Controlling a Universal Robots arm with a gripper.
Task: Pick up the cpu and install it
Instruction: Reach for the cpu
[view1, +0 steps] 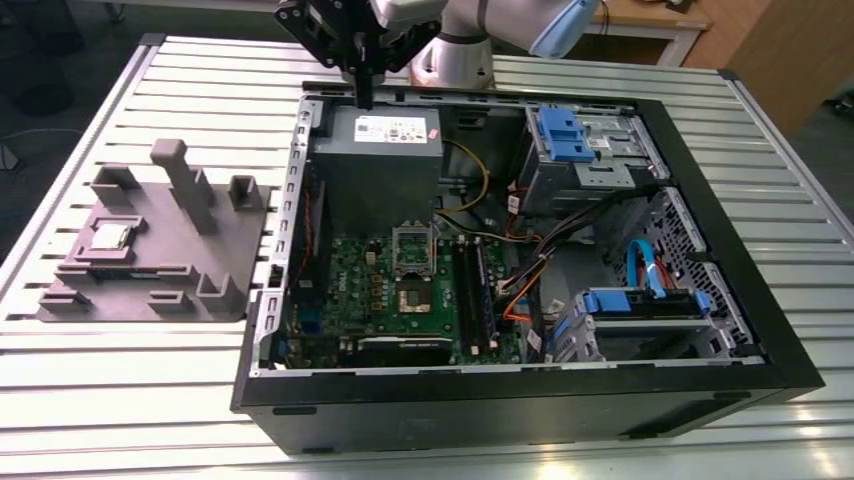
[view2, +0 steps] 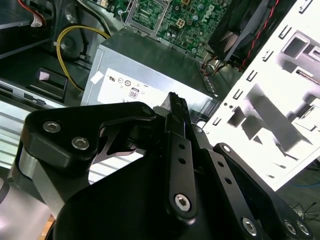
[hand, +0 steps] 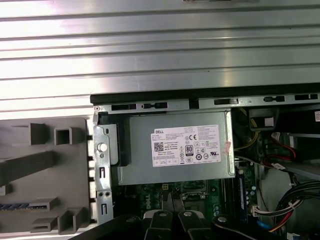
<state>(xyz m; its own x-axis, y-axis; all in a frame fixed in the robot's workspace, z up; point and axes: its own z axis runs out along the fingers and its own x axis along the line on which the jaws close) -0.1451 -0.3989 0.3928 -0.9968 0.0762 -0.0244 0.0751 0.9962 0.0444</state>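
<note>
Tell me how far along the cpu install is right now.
Nothing looks done yet: the cpu lies on the grey fixture beside the computer case, and the socket bracket on the motherboard stands raised. In hand: nothing; the gripper hangs over the power supply, jaws shut and empty. Both the pick-up and the install are left.

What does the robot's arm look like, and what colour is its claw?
The arm is made of round silvery-grey tubes, with a light blue cap on one joint. The gripper is black. It is built from flat bars joined like hinges, dotted with shiny silver screws, and it ends in thin black tips.
</note>
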